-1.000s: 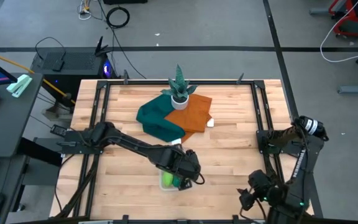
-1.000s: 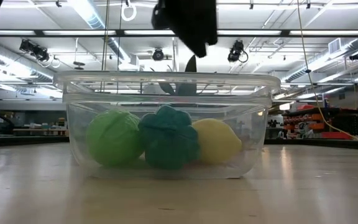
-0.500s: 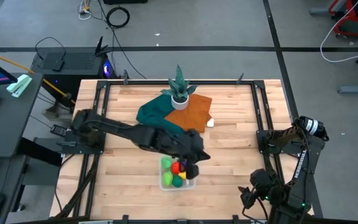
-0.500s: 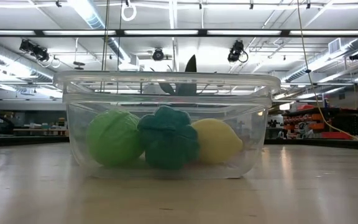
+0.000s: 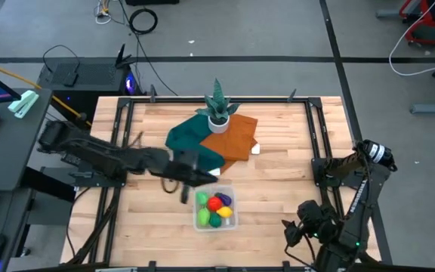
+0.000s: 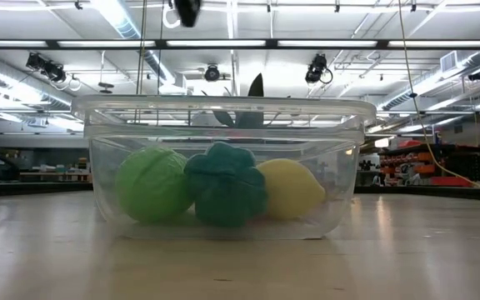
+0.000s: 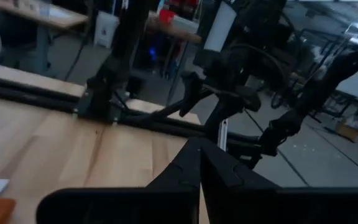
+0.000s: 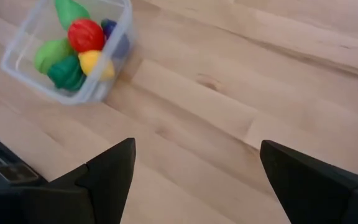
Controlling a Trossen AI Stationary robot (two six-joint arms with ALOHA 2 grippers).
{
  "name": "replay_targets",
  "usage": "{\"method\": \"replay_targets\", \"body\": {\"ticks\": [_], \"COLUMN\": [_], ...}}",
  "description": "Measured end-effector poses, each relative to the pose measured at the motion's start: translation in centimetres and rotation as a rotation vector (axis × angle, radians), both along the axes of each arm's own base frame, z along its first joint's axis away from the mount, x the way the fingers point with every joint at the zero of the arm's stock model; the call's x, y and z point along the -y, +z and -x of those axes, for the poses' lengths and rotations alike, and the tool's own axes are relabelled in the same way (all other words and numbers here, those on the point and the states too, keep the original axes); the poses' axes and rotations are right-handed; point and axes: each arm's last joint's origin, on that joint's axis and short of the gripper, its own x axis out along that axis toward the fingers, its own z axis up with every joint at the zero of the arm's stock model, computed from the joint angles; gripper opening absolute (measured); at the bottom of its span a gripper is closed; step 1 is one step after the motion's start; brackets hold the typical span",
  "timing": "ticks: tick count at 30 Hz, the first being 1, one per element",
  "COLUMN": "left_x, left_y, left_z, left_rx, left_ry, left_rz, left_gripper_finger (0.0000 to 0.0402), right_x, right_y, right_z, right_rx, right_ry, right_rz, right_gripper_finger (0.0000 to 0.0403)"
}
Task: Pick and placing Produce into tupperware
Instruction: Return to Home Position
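The clear tupperware tub stands on its base on the wooden table near the near edge, also seen in the low view and the right wrist view. Inside lie the produce: a red one, a yellow one, a purple one and three green ones. My left gripper hangs just left of the tub, above the table, shut and holding nothing. My right gripper waits open at the table's near right corner.
A teal cloth and an orange cloth lie at the table's middle, just beyond the tub. A spiky green plant in a white pot stands at the far edge. Black frame rails run along both sides.
My left gripper has lifted from right above the tub and drawn back toward the table's left, uncovering the produce inside. The tub and its contents have stayed where they were.
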Motion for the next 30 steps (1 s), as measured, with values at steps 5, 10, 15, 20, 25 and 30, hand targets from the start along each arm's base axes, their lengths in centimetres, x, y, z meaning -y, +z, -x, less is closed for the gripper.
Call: {"method": "replay_targets", "body": {"ticks": [5,10,15,20,25,30], "left_x": [-1.6,-3.5,-5.0,-6.0,-6.8,-7.4], "left_y": [-1.2,-2.0,-3.2,-3.9,-4.8,-5.4], "left_z": [5.1,8.9,11.5,13.2,14.4,15.3], "left_rx": [0.048,0.102,0.133,0.171,0.181,0.198], "left_ry": [0.016,0.059,0.101,0.092,0.131,0.147], "left_rz": [-0.034,-0.058,-0.063,-0.065,-0.07,-0.08], "left_gripper_finger": [0.0017,0.0006,0.0017,0.0006,0.0016,0.0007], "right_x": [0.7,1.7,2.8,3.9,5.0,5.7], "right_y": [0.0,0.0,0.0,0.0,0.0,-0.1], "right_z": [-1.5,-3.3,-5.1,-7.0,-8.5,-9.3], "right_rx": [0.009,-0.001,-0.005,-0.01,-0.023,-0.045], "right_ry": [-0.018,-0.035,-0.044,-0.031,-0.023,-0.004], "right_rz": [0.006,0.01,0.01,0.008,0.002,-0.014], "right_gripper_finger": [0.0309,0.0309,0.0309,0.0309,0.0309,0.0309]}}
